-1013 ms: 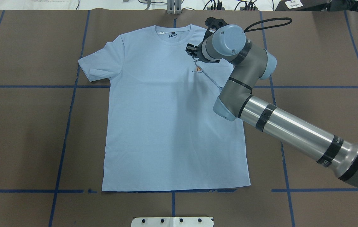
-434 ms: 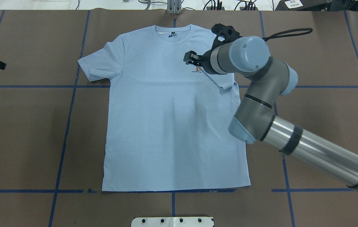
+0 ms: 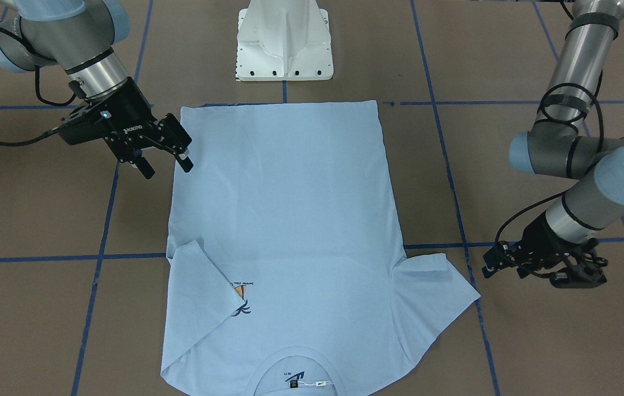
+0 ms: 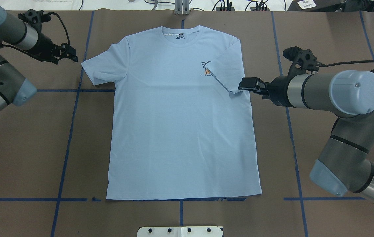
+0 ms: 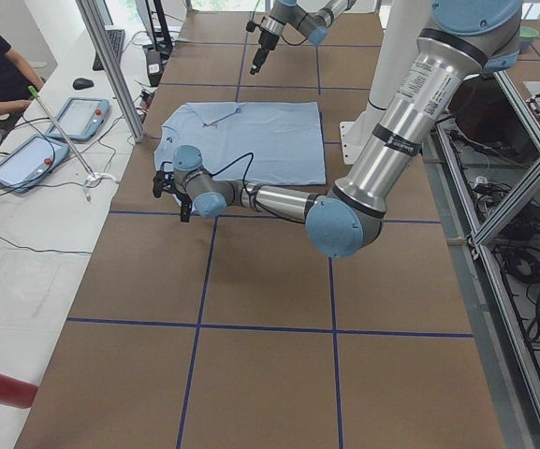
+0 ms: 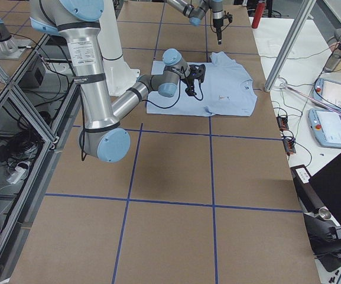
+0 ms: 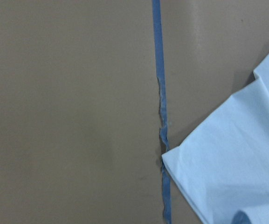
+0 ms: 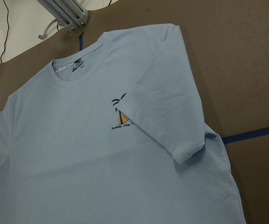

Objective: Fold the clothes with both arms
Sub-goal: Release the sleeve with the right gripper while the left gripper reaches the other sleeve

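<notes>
Light blue T-shirt [image 3: 284,220] lies flat on the brown desk [image 3: 42,319] in the front-facing view, collar nearest the camera. One sleeve [image 3: 202,297] is folded in over the chest and hides part of the palm-tree print [image 3: 241,300]. The right gripper [image 3: 167,164] hangs at the shirt's side, jaws spread wide and empty. The left gripper [image 3: 490,265] sits just off the other, flat sleeve [image 3: 432,297].

From overhead, the right gripper [image 4: 244,85] points at the folded sleeve's cuff [image 4: 231,89]. The left gripper [image 4: 71,54] is just beside the flat sleeve [image 4: 104,67], jaws parted and holding nothing.

The left wrist view shows a sleeve corner [image 7: 227,172] touching a blue tape line [image 7: 160,93].

The right wrist view looks down on the folded sleeve [image 8: 167,112], which overlaps the print [image 8: 120,114].
</notes>
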